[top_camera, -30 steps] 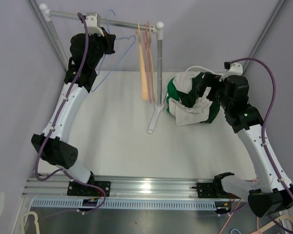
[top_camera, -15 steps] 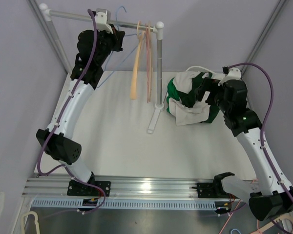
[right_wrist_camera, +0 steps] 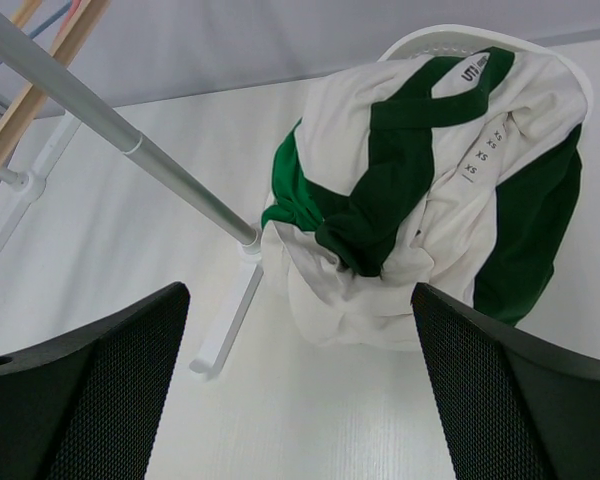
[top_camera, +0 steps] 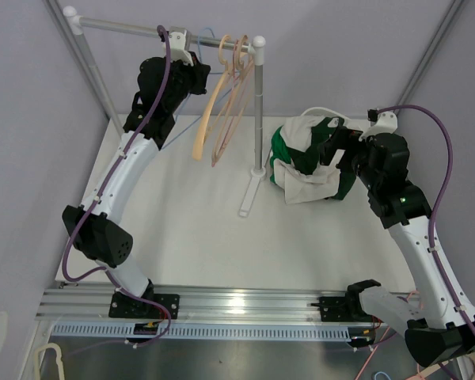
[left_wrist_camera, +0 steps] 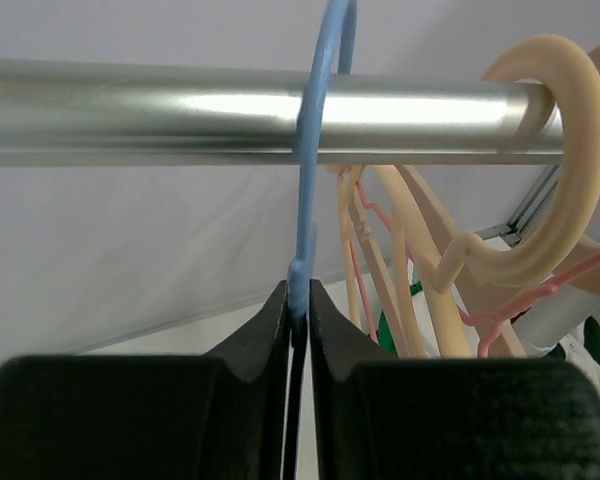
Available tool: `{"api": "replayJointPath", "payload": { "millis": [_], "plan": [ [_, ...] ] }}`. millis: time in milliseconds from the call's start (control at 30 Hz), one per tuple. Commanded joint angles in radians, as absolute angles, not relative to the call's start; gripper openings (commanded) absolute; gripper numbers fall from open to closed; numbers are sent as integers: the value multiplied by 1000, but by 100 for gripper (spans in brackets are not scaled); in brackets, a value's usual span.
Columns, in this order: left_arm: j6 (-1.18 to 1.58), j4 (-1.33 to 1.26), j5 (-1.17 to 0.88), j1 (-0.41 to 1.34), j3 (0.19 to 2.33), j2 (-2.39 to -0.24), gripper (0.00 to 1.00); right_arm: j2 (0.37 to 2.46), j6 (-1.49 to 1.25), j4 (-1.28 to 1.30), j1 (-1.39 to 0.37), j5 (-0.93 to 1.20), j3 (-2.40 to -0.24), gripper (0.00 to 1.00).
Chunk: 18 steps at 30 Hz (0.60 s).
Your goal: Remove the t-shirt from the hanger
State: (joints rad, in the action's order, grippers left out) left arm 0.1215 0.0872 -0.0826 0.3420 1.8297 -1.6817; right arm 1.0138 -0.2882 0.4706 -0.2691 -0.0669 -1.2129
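The t-shirt (top_camera: pixel 309 162), green and white, lies crumpled in a heap on the table right of the rack post; the right wrist view shows the t-shirt (right_wrist_camera: pixel 420 190) with its size labels up. My right gripper (top_camera: pixel 334 150) hangs open well above the heap, and in its own view the right gripper (right_wrist_camera: pixel 298 300) has nothing between its fingers. High at the rail, my left gripper (top_camera: pixel 202 75) is shut on the thin blue hanger (left_wrist_camera: pixel 320 150), whose hook loops over the rail (left_wrist_camera: pixel 180 110). The left gripper (left_wrist_camera: pixel 298 290) pinches the hanger's neck.
Beige and pink hangers (top_camera: pixel 222 103) hang tilted at the rail's right end, right beside the blue hook; the left wrist view shows the beige hangers (left_wrist_camera: pixel 540 200). The rack post (top_camera: pixel 259 111) and its foot (top_camera: pixel 248 196) stand mid-table. A white curved rim (top_camera: pixel 317 112) shows behind the heap.
My left arm has slid right along the rail with the blue hanger, and the beige hangers have swung out leftward at the bottom. The right gripper has barely moved.
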Motion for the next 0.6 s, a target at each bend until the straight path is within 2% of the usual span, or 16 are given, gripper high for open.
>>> {"api": "replayJointPath", "payload": {
  "millis": [0, 33, 100, 133, 200, 233, 433, 567],
  "plan": [
    [115, 57, -78, 350, 1832, -1669, 16, 988, -301, 457, -273, -55, -1220, 97],
    [112, 60, -81, 350, 1830, -1663, 29, 989, -301, 460, -273, -57, -1221, 97],
    [112, 69, -74, 350, 1830, -1651, 45, 988, -301, 457, -273, -60, -1221, 98],
    [112, 71, -72, 348, 1829, -1643, 60, 988, -301, 453, -273, -66, -1221, 98],
    [107, 77, -58, 348, 1821, -1611, 81, 989, -298, 440, -275, -101, -1233, 100],
    [103, 84, -48, 348, 1810, -1597, 99, 992, -293, 425, -275, -121, -1241, 100],
    [78, 170, 107, 348, 1714, -1435, 99, 1092, -262, 474, -256, -172, -1410, 99],
    [113, 216, 167, 348, 1599, -1244, 99, 1094, -296, 465, -259, -219, -1401, 100]
  ]
}}
